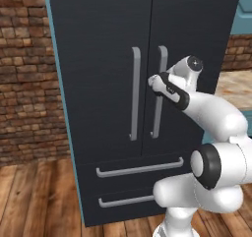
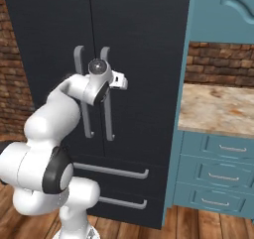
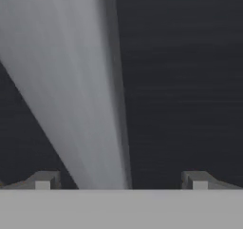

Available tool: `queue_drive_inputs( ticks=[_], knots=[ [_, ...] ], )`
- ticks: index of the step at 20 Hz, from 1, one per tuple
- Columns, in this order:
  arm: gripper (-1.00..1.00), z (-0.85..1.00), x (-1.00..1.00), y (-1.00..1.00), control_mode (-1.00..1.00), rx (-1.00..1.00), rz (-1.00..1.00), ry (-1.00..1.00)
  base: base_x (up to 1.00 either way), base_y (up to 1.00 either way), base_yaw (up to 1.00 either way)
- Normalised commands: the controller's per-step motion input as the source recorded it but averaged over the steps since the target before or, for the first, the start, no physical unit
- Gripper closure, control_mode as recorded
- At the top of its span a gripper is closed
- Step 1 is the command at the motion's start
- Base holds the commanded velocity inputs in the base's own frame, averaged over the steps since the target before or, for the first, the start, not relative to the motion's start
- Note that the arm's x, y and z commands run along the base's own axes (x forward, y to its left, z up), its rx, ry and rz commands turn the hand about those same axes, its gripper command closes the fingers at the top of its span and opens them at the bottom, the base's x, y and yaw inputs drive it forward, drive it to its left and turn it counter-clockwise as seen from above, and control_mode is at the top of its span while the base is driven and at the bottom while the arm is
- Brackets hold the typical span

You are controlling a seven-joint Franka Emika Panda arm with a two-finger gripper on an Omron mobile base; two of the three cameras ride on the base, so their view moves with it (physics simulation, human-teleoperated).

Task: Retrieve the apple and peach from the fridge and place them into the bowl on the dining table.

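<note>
One fridge [image 1: 108, 108], upright, both doors shut; long axis vertical. Two vertical bar handles side by side at door seam: left handle [image 1: 134, 93], right handle [image 1: 158, 96]. Two horizontal drawer handles below them. One hand [image 3: 121, 180] at right handle, fingers spread wide, released, grasping nothing; grey bar between fingertips [image 3: 43, 179]. One marble desk [image 2: 218, 109] right of fridge, over teal drawers.
</note>
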Motion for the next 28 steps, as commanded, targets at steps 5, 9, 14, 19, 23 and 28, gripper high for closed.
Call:
queue_drive_inputs(
  ticks=[5,9,14,19,23,28],
  knots=[
    [-1.00,-0.15,0.73,0.00,-1.00,0.00,0.02,0.00,0.00,0.00,0.00],
    [-1.00,-0.33,0.72,0.00,-1.00,0.00,0.01,0.00,0.00,0.00,0.00],
    [1.00,-0.07,0.12,0.01,-1.00,0.00,0.00,-0.02,0.00,0.00,0.00],
    [1.00,0.08,-0.56,-0.03,-1.00,0.00,0.00,0.02,0.00,0.00,0.00],
    [1.00,0.16,-1.00,-0.35,-1.00,0.00,0.00,0.04,0.00,0.00,0.00],
    [1.00,0.11,-1.00,-0.78,-1.00,0.00,0.00,0.06,0.00,0.00,0.00]
  ],
)
